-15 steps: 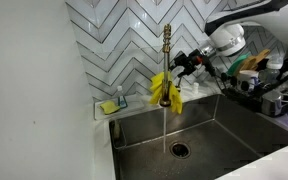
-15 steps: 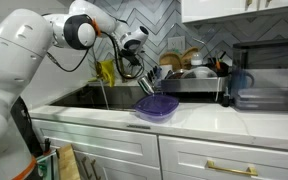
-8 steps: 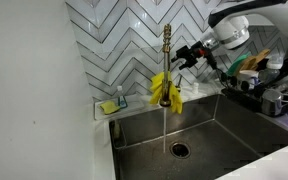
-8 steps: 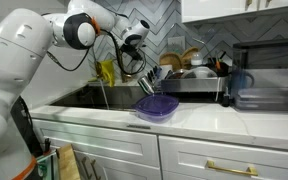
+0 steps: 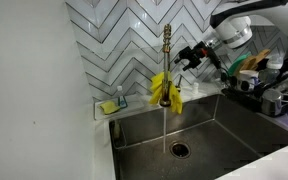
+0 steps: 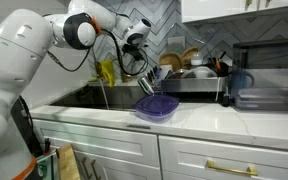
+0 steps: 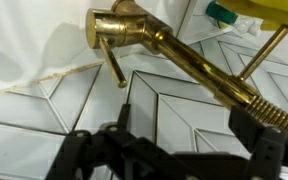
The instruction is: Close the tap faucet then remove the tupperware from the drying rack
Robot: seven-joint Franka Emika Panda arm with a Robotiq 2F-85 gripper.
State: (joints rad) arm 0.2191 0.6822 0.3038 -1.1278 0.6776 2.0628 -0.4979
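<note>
The tap faucet (image 5: 167, 52) stands upright behind the sink, brass with a ribbed neck. A thin stream of water (image 5: 164, 125) runs from it. My gripper (image 5: 183, 59) is open and empty, level with the upper neck and just beside it, not touching; it also shows in an exterior view (image 6: 134, 63). In the wrist view the brass tap (image 7: 179, 52) and its thin lever (image 7: 111, 60) lie above my open gripper (image 7: 174, 160). The tupperware (image 6: 157, 106), rectangular and translucent, sits on the white counter by the black drying rack (image 5: 242, 97).
Yellow rubber gloves (image 5: 166, 92) hang on the tap's lower neck. The steel sink (image 5: 214, 135) has a drain (image 5: 178, 150). A sponge (image 5: 108, 106) sits at the sink's back corner. Several dishes fill the rack (image 6: 189, 72). A tiled wall is close behind the tap.
My gripper rose a little and shifted slightly away from the tap a second ago, and is still moving. The water keeps running.
</note>
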